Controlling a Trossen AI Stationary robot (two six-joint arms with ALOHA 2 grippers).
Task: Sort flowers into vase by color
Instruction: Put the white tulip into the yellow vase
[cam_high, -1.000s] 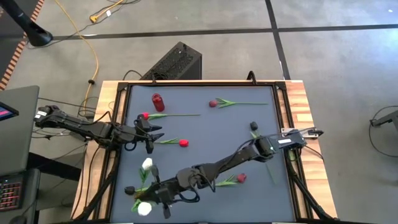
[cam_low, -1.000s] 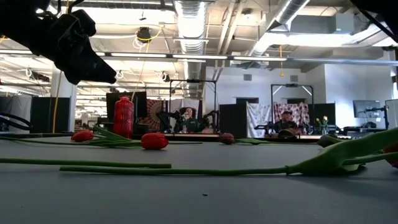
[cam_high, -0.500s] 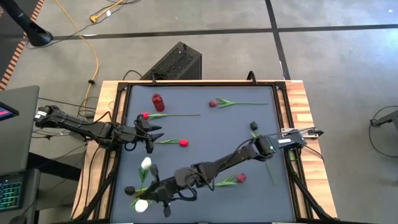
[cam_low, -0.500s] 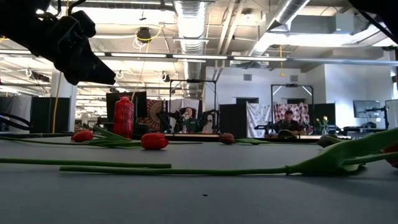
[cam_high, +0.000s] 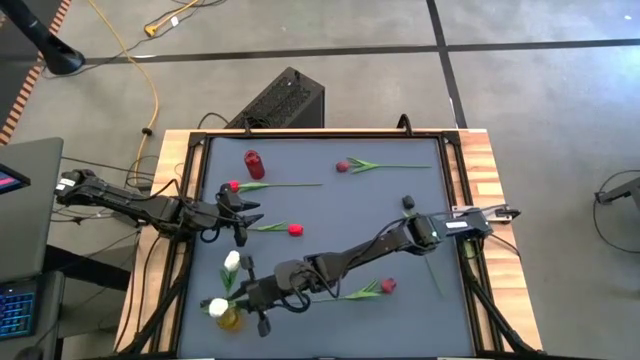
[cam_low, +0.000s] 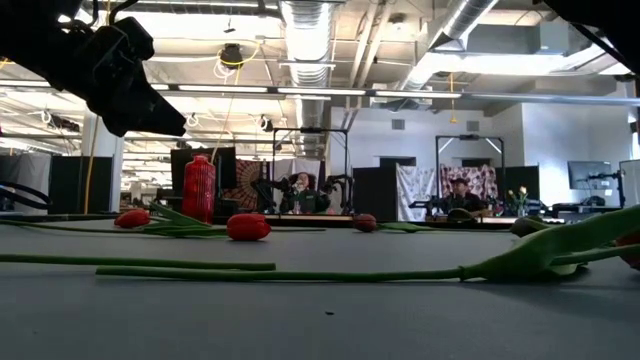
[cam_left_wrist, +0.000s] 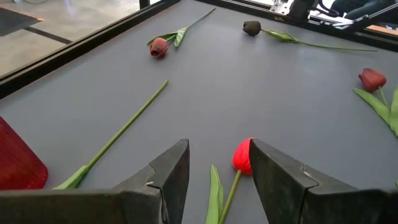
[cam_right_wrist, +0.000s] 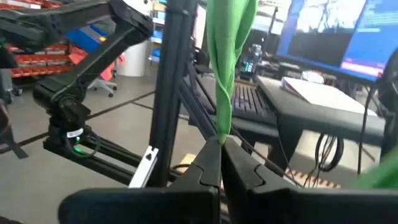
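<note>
- Grey tabletop (cam_high: 330, 215) with wooden side rails carries scattered flowers; workshop floor surrounds it.
- Right gripper (cam_high: 262, 297), reaching across to the near-left part of the table, has its fingers (cam_right_wrist: 208, 168) pressed together on a green stem (cam_right_wrist: 224, 68), pinching it.
- White flower (cam_high: 218, 308) held by that gripper sits just beyond its tip, over a yellowish object (cam_high: 231, 319) that cannot be identified; a second white flower (cam_high: 232, 261) lies near, on the far side.
- Left gripper (cam_high: 243, 216) hangs at the left edge, fingers (cam_left_wrist: 165, 177) spread apart with nothing between them.
- Red flower (cam_left_wrist: 243, 155) lies just ahead of the left gripper.
- Red vase (cam_high: 254, 163) stands beyond the left gripper, toward the far edge.
- Dark flower (cam_left_wrist: 251, 28) lies well beyond, across the table.
</note>
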